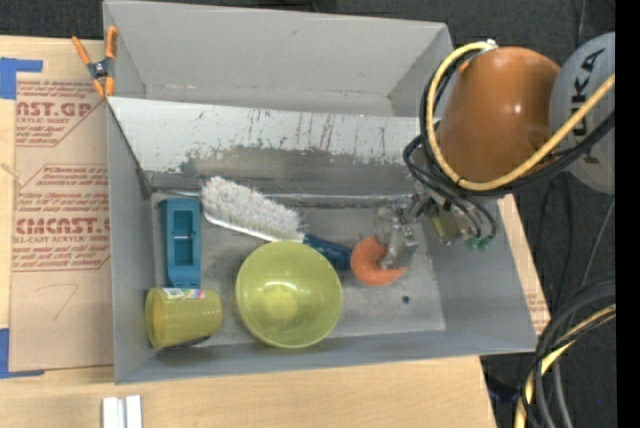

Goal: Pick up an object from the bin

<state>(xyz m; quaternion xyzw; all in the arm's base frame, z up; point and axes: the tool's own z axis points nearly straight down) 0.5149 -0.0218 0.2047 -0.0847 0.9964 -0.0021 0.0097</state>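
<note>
Because the orange cover on the wrist and its looped cables overhung the right side of the bin, the gripper was hard to make out, and I cannot tell whether it was open or closed. The arm extended in over the bin's right rim, with the wrist bent down toward the floor near the right wall. A small orange round thing lay on the bin floor right of centre, directly under the gripper's tip, which covered its right part; contact between them could not be judged. A white-bristled brush lay slanted just to its left, the blue handle partly hidden behind a yellow-green bowl at the front edge. A blue block and a yellow cup on its side sat by the front left corner.
</note>
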